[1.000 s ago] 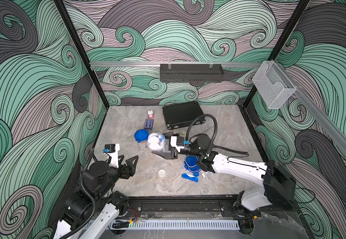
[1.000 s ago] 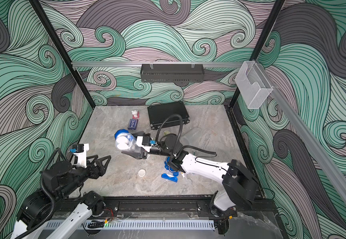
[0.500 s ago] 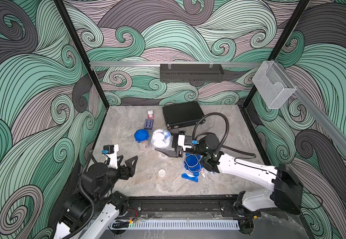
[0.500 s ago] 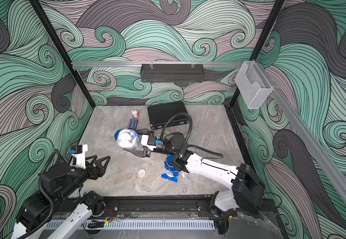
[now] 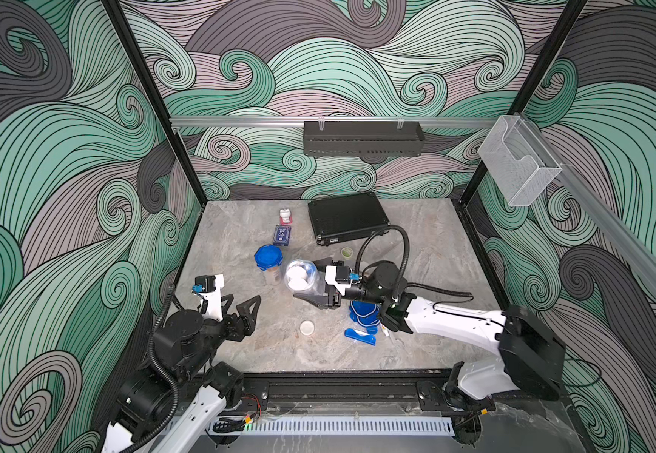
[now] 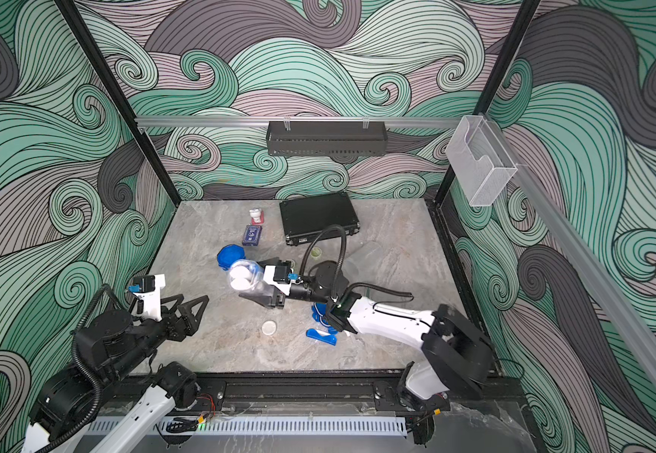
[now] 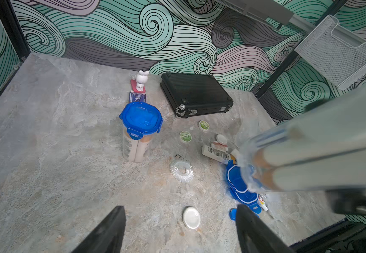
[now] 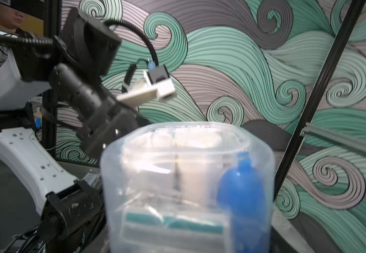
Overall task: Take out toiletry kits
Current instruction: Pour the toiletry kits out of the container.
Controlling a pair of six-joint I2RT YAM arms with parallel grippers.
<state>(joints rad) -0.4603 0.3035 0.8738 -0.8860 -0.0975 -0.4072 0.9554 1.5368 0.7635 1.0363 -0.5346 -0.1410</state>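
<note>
Clear plastic tumbler (image 5: 302,276), lid off, hangs on its side above the counter (image 5: 236,239), clenched in your right tool (image 5: 315,283). Its long axis runs roughly level, mouth pointing toward your left tool (image 5: 241,302), which is spread wide, empty, some way off. A lidded tumbler (image 5: 268,264) stands upright nearby.

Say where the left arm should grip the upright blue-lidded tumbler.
Likely the upright tumbler by its clear body below the blue lid, the left gripper coming level from its own side: the lid overhangs, and the held tumbler in the right gripper crowds the other side.
</note>
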